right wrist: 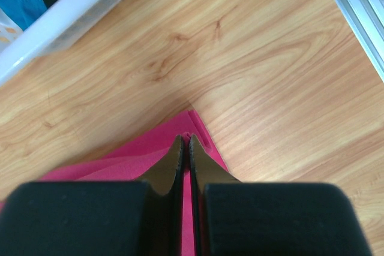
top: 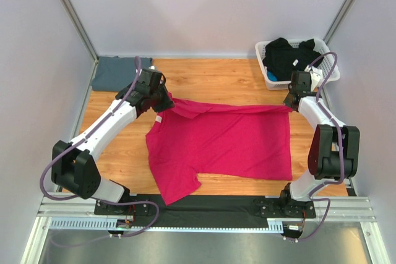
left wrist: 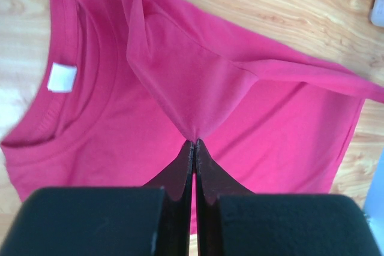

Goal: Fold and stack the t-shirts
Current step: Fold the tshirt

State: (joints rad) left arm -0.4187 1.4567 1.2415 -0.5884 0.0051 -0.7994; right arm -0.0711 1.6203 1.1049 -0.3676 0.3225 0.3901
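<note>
At the far left corner of the wooden table [top: 216, 78] the slate blue-grey t-shirt [top: 114, 72] lies folded, its right edge crossed by the left arm's cable. Seen from above, the left gripper [left wrist: 193, 143] hides the pink shirt's shoulder, and the right gripper [right wrist: 185, 140] covers its far right corner. A white basket [top: 270, 82] at the far right holds dark clothes [top: 283, 54], partly behind the right arm. The magenta-pink t-shirt [top: 229, 143] lies spread mid-table, collar left, hem right. The left fingers are pressed together on a raised peak of cloth beside the collar; the right fingers are closed on the hem corner
</note>
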